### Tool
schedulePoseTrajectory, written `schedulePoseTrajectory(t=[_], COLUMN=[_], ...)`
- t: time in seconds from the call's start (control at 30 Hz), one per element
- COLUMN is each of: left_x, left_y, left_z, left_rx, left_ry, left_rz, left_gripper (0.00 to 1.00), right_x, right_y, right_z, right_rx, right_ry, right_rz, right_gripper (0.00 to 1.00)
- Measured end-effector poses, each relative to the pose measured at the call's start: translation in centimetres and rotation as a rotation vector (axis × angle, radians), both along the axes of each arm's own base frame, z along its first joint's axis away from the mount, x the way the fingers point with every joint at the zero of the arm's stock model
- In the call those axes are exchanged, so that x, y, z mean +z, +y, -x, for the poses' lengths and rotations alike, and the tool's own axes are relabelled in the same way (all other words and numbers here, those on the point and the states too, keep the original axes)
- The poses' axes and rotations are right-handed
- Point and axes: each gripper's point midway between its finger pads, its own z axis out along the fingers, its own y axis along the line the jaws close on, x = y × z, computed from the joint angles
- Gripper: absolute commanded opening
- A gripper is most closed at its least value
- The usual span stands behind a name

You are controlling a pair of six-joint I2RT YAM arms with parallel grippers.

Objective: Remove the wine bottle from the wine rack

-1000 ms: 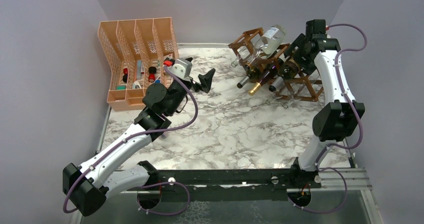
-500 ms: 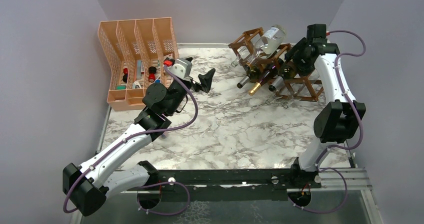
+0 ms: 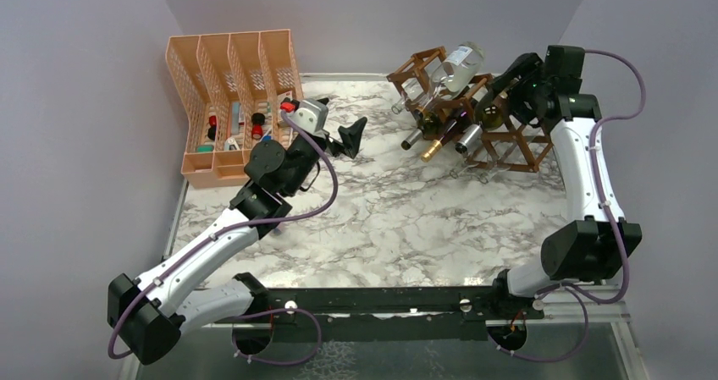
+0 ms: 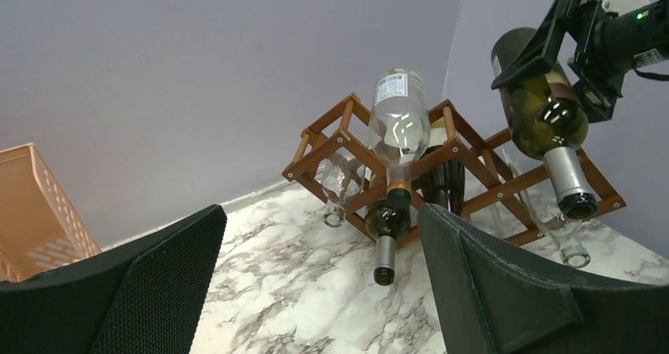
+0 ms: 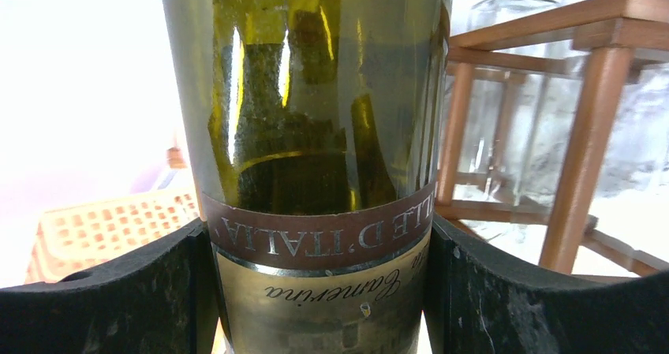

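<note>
The dark brown wooden wine rack point(image 3: 513, 140) stands at the back right of the table; it also shows in the left wrist view point(image 4: 331, 143) and the right wrist view point(image 5: 585, 125). My right gripper point(image 3: 518, 84) is shut on the base end of a green wine bottle point(image 3: 486, 118) with a silver neck. It holds the bottle tilted, neck down, above the rack's right side point(image 4: 544, 109). The bottle's green body fills the middle of the right wrist view point(image 5: 315, 275). My left gripper point(image 3: 349, 134) is open and empty, hovering left of the rack.
A clear bottle point(image 3: 460, 63) lies on the rack's top. A green bottle with a silver neck point(image 4: 385, 236) and a gold-capped bottle point(image 3: 433, 149) lie in its cells. A peach mesh file organizer point(image 3: 233, 67) stands at the back left.
My right arm has risen, drawing the green bottle up and out of the rack's cell. My left arm has barely moved.
</note>
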Motion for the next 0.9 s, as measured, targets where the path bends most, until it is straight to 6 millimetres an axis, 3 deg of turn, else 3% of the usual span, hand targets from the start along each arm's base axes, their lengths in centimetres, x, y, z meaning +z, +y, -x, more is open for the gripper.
schedulePoseTrajectory(t=[0.13,0.4,0.63,0.77,0.9], left_x=[-0.4,-1.9,-3.4,-3.9,-4.6], left_y=[-0.3,-2.5,-4.3,-5.5,-6.0], left_z=[-0.1,0.1,-0.5,-1.3,-0.8], left_rx=[-0.011,-0.110,-0.164,-0.183,-0.219], left_ry=[0.009,0.055,0.144,0.181,0.196], left_rz=[-0.003,-0.011,0.000,-0.010,-0.031], left_gripper=[0.99,0.99,0.99,0.99,0.96], right_x=[1.7,2.8,2.6,3.9,3.8], right_y=[1.3,5.7,9.1,11.2,13.6], right_z=[0.2,1.7,5.9,7.3,8.5], right_rx=[0.050,0.258,0.399,0.471,0.541], right_ry=[-0.051,-0.051,-0.034,-0.061,-0.050], right_rz=[-0.064,-0.224,-0.317,-0.353,-0.405], right_gripper=[0.49,0.49,0.49,0.49,0.49])
